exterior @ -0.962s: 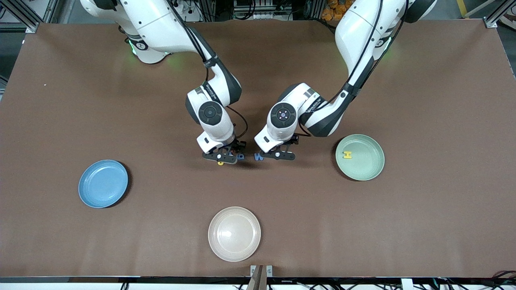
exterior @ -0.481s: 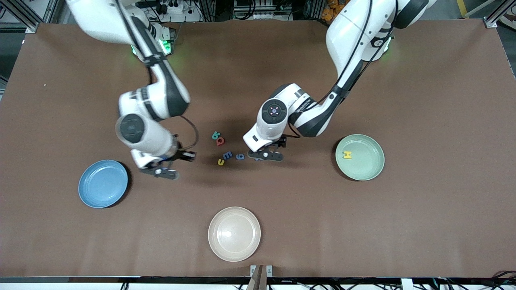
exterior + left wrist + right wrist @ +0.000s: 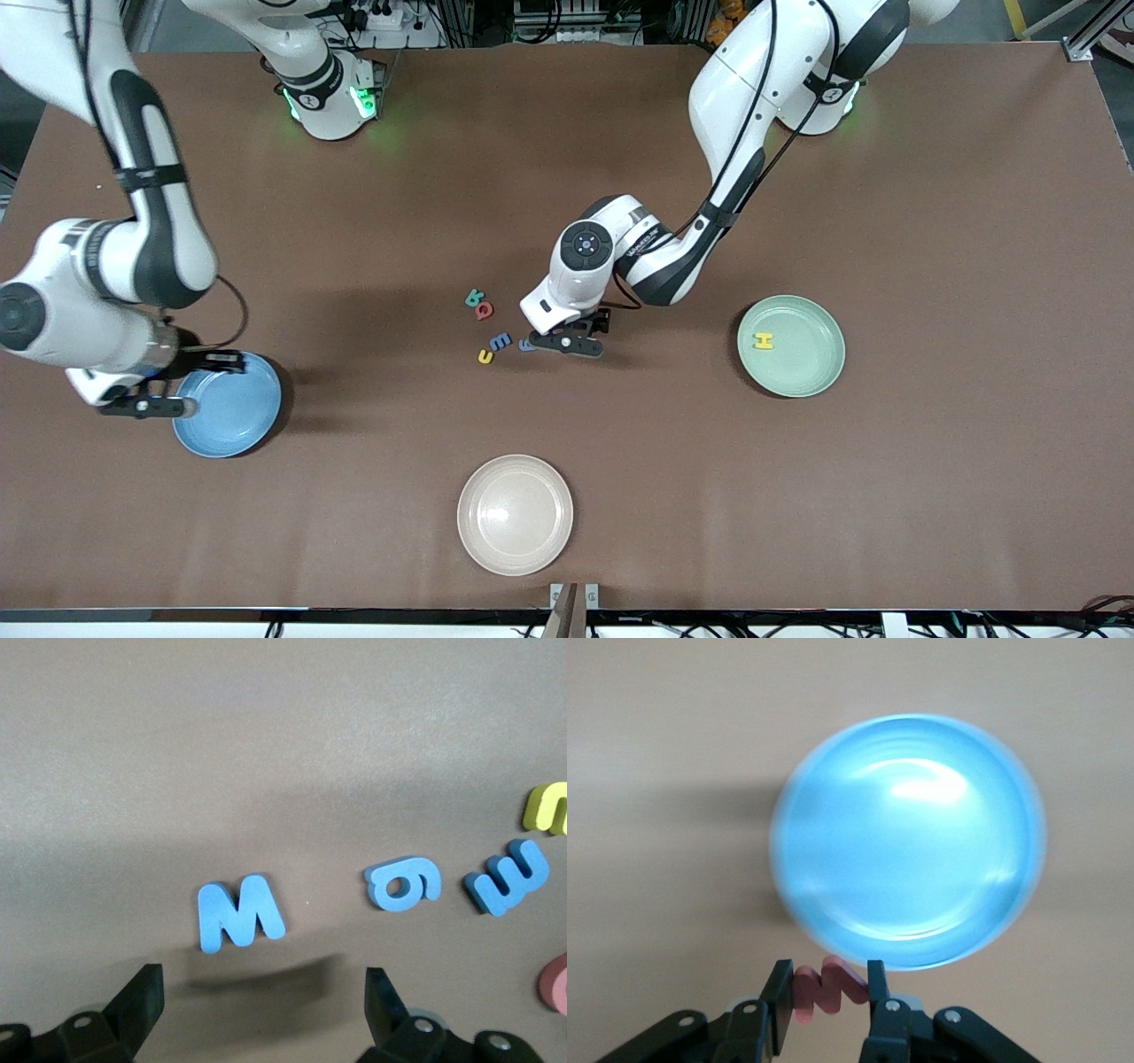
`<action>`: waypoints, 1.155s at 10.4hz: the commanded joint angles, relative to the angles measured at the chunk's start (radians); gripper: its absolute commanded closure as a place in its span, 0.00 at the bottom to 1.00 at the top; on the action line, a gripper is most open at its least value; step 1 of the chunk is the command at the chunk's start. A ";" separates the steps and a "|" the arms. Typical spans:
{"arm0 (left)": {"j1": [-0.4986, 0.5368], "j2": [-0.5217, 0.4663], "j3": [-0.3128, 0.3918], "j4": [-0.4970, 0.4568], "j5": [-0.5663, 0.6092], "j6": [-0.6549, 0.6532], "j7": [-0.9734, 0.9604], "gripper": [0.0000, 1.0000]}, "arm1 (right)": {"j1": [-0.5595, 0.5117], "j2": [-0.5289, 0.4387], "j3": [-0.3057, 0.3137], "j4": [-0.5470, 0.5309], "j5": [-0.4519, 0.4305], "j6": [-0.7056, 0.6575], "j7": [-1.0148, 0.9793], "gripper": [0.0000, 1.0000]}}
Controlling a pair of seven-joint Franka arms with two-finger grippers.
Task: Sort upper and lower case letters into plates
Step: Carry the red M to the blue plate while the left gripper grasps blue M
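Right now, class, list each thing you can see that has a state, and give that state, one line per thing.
left gripper: open, low over the blue M.
right gripper: shut on a red letter, at the light blue plate's rim.
light blue plate: empty.
mint green plate: holds a yellow H.
cream-beige plate: empty.
blue M: flat on the table, not gripped.

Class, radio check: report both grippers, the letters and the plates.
Right gripper shut on red letter, at blue plate rim. Left gripper open over blue M. Yellow H in green plate. Nothing blocking.
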 commanded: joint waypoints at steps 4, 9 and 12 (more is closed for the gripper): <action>-0.019 0.025 0.045 0.049 -0.008 0.003 0.009 0.32 | -0.057 0.135 0.022 0.126 -0.018 0.008 -0.088 1.00; -0.028 0.052 0.045 0.061 -0.008 0.021 0.006 0.37 | -0.057 0.153 0.022 0.136 -0.018 0.037 -0.078 1.00; -0.030 0.052 0.045 0.061 -0.006 0.023 0.003 0.62 | -0.062 0.170 0.022 0.136 -0.015 0.045 -0.075 1.00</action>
